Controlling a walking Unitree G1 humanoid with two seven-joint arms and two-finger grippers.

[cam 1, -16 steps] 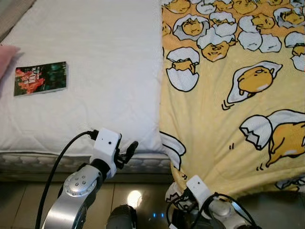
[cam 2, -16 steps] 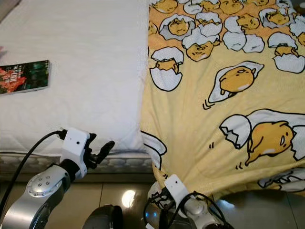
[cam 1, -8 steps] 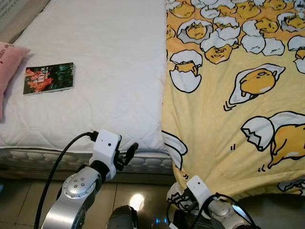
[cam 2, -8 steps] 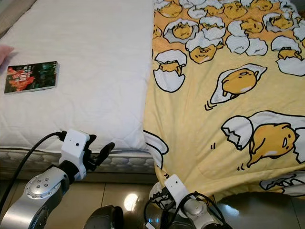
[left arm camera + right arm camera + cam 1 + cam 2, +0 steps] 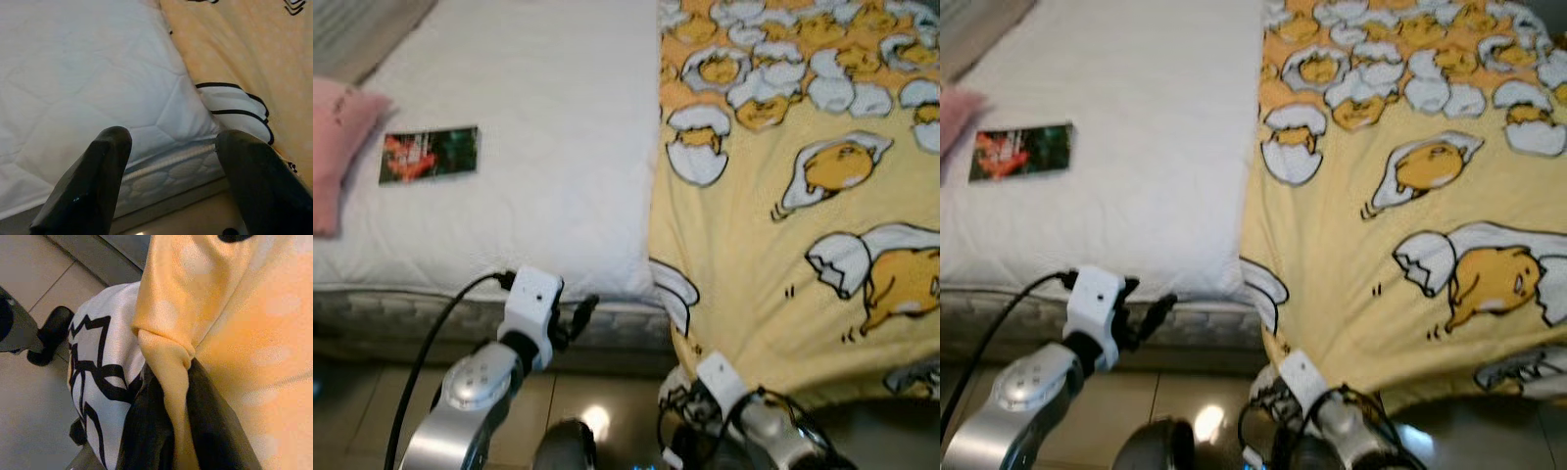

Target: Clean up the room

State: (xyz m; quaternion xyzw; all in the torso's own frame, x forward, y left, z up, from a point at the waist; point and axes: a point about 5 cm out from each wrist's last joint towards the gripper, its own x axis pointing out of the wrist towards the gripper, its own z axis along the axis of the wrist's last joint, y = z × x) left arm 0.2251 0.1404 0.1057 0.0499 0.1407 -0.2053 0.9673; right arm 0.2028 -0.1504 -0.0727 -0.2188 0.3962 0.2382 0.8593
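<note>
Right gripper fingers pinch the yellow blanket; left gripper fingers spread

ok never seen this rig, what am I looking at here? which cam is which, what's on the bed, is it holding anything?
It is a humanoid robot standing at a bed. The two wide pictures come from a stereo camera on its head, looking down; the two close ones from cameras on its wrists.

On the white mattress lie a book and a pink pillow. A yellow blanket printed with cartoon eggs covers the right side.

The left gripper is open and holds nothing, at the mattress edge. The right gripper is shut on the blanket's hem.
</note>
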